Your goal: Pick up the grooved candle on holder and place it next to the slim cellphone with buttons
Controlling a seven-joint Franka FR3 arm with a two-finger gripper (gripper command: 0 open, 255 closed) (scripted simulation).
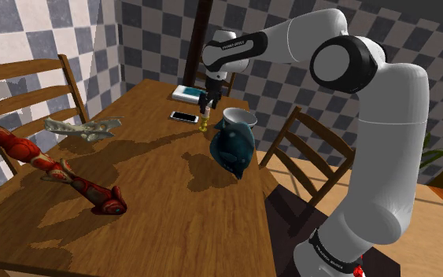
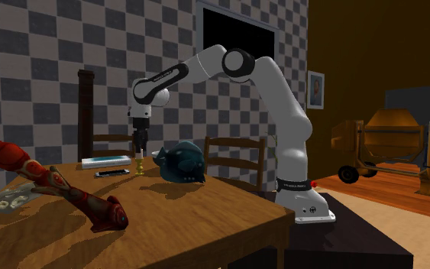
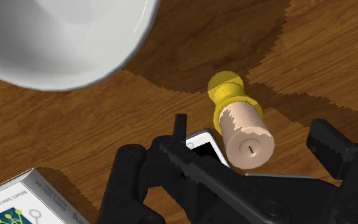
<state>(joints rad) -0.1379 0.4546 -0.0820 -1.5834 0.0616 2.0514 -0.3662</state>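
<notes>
The candle (image 3: 244, 130) is a pale pink cylinder on a yellow holder (image 3: 225, 86). It stands upright on the wooden table, right beside the slim white cellphone (image 3: 206, 145). My gripper (image 3: 250, 124) hangs just above it, open, with one black finger on each side and neither touching the wax. In the shoulder view the candle (image 1: 204, 123) stands between the phone (image 1: 184, 117) and the dark teal fish figure, under the gripper (image 1: 209, 101). In the second exterior view, the candle (image 2: 140, 163) is below the gripper (image 2: 139, 147), with the phone (image 2: 114, 173) next to it.
A dark teal fish figure and a white bowl stand close to the candle. A flat white box (image 1: 190, 92) lies behind the phone. A long red figure (image 1: 62, 169) and a pale object (image 1: 82, 126) lie further along the table (image 1: 172, 212). Wooden chairs (image 1: 306, 149) flank it.
</notes>
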